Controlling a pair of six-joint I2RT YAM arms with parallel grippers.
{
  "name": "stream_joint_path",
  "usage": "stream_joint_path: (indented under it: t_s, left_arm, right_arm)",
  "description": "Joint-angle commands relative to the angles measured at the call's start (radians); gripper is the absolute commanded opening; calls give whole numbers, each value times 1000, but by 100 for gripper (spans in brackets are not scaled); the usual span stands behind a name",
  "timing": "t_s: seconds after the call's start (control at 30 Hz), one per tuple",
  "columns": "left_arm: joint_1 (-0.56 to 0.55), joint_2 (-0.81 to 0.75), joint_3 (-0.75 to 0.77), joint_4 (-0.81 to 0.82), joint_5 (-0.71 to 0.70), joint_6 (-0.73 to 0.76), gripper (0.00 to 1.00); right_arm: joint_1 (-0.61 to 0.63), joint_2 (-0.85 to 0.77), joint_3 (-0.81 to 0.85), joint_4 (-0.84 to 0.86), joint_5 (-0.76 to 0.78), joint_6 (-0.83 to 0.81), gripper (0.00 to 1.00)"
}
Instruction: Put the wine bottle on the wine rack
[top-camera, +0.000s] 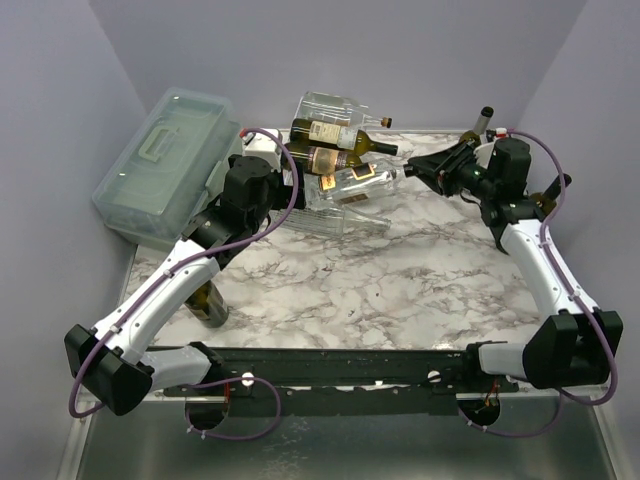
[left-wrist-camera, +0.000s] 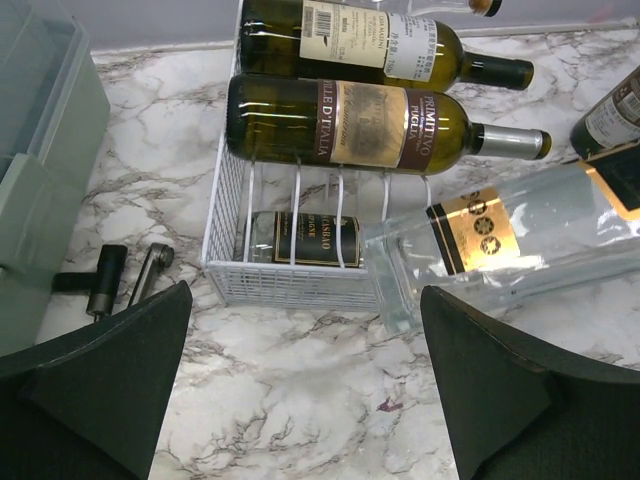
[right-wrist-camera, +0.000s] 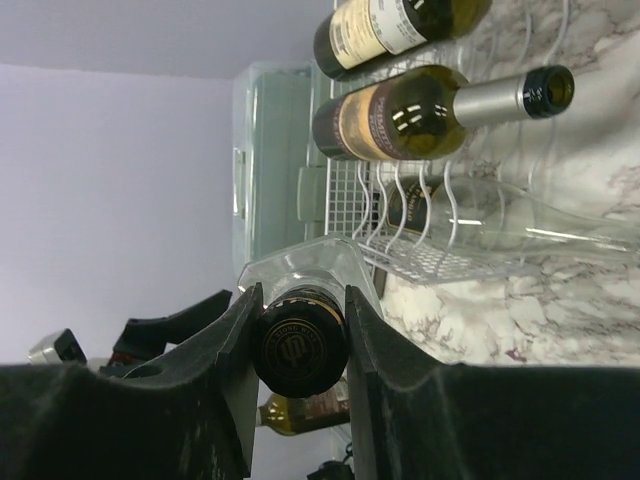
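The right gripper is clenched on the cap of the clear wine bottle, whose base lies at the front corner of the wine rack; the left gripper hangs released before the rack. Best lift the base over the rack's front edge, then slide it in slowly

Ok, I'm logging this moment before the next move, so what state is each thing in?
clear bottle: lying tilted, cap end clamped, base by the rack's front corner.
right gripper: shut on the clear bottle.
left gripper: open, empty.
wine rack: two green bottles lie on its upper tiers, a black-labelled bottle at the bottom.
storage box: lid shut.
dark bottle: upright beside the left arm.
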Motion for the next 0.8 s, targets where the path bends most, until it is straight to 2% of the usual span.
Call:
stream_joint_path:
  t_s: [0.0,0.37,0.77]
  left_arm:
    - [-9,-21,-10,16,-33,15,99]
    - [-9,-6,-5,16,-32,25,99]
    - [-7,-5,-7,16,-44,33,99]
  right_arm:
    - [-1,19,14,262,-12,165,1]
    - [45,94,-106,543,86,304,1]
    - [175,170,-193,762,260,379,1]
